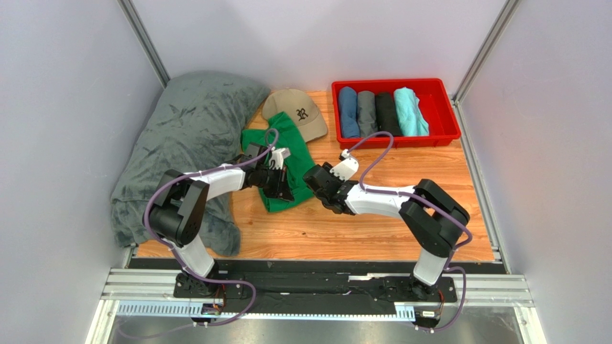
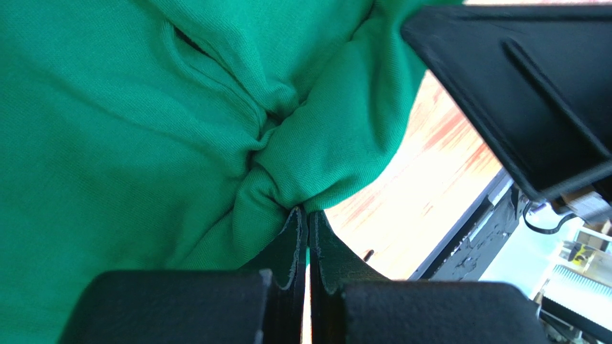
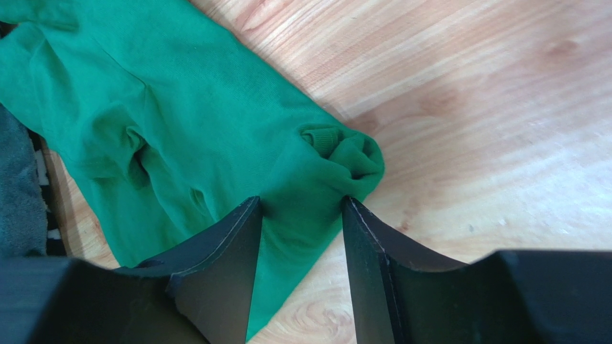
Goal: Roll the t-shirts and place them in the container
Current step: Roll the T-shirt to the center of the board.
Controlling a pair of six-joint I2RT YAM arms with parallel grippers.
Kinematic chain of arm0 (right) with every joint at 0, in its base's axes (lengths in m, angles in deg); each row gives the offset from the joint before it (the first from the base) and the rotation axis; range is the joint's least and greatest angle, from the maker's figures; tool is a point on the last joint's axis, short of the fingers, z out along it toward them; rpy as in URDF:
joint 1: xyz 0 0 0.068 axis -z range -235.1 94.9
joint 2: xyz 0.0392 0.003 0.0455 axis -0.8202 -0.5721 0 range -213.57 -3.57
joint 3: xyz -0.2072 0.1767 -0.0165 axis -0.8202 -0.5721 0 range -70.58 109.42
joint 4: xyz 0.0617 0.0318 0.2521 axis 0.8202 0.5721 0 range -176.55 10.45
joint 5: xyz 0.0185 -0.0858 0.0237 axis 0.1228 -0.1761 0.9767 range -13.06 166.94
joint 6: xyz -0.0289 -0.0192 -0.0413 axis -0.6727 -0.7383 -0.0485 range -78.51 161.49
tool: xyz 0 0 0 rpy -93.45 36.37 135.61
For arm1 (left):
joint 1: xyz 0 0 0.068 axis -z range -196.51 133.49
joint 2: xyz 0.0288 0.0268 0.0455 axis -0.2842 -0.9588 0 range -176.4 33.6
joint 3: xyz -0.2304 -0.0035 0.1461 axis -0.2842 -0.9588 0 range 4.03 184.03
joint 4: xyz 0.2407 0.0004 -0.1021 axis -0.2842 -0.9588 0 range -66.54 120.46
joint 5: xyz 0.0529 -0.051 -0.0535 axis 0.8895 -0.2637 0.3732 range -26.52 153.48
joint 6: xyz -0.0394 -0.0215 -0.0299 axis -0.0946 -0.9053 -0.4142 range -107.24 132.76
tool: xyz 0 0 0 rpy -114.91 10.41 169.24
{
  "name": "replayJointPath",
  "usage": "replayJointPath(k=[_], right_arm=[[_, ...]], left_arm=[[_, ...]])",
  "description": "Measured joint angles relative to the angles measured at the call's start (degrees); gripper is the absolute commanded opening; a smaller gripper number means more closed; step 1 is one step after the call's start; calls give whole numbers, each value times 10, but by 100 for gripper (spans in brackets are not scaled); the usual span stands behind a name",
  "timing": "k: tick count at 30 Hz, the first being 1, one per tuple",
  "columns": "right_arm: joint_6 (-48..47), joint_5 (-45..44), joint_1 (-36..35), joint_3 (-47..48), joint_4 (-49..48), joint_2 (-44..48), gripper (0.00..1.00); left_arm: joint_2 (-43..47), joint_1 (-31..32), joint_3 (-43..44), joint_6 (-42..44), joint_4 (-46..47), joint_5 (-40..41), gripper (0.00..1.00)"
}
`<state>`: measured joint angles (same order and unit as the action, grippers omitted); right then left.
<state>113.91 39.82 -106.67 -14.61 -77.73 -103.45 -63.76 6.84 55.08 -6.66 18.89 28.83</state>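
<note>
- This is a robot test booth in a lab, not a home: plain pale wall panels (image 1: pixel 65 107) close in a wooden table (image 1: pixel 373 229) on three sides.
- Bare metal posts (image 1: pixel 147 39) rise at the table's far corners.
- Aluminium rails (image 1: pixel 136 285) run along the table's near edge, with two robot arms (image 1: pixel 388 202) bolted there.
- Purple cables (image 1: pixel 375 152) loop openly above the table.
- A red bin (image 1: pixel 439 115) at the table's far right holds rolled shirts (image 1: pixel 381 113) in a neat row.

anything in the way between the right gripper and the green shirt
Nothing visible does. The right gripper stands open astride a fold of the green t-shirt, which lies on the wooden table. The left gripper pinches another fold of it.
</note>
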Motion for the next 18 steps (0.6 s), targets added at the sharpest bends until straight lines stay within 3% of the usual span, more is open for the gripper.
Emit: replayJointPath(k=[6,12,18], right_arm=[[-18,36,12,31,8,-28,45],[-30,74,28,100,74,-70,25],[-64,131,56,226,198,-135,15]], left_arm=[[4,-3,-2,2,-2,0,4],[20,-3,-4,17,-9,1,29],[62,-5,-15,33,-9,10,40]])
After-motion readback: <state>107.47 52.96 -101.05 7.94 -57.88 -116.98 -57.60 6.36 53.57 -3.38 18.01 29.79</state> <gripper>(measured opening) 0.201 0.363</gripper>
